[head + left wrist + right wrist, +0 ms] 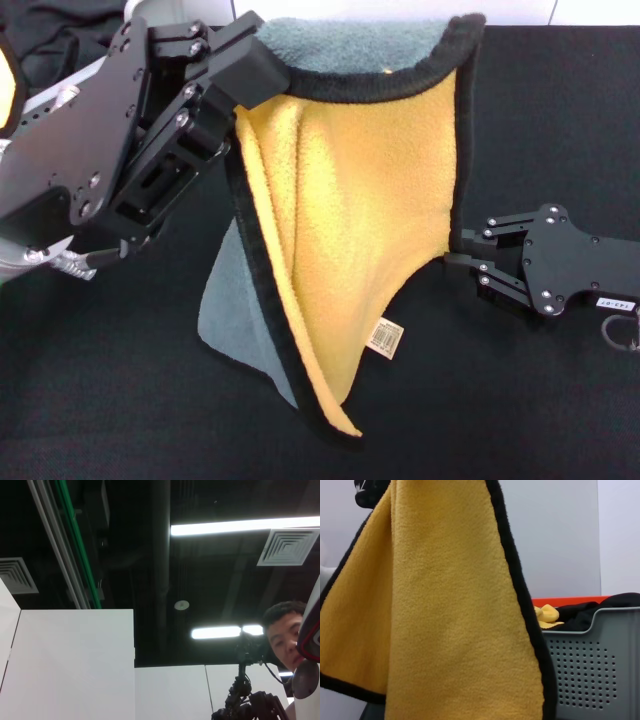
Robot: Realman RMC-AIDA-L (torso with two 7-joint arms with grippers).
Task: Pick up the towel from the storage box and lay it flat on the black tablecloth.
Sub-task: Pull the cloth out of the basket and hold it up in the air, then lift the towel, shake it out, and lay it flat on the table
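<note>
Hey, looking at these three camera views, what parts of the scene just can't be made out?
- Right pincer tips: head view, at the towel's black edge; contact is unclear.
- Storage box: right wrist view, partly hidden by the hanging towel and cut off by the frame; mostly hidden behind the left arm in head view.
- Left wrist view: only ceiling and a bystander, no workspace.
- Towel tag: print too small.

Hanging towel blocks centre; black tablecloth open
</note>
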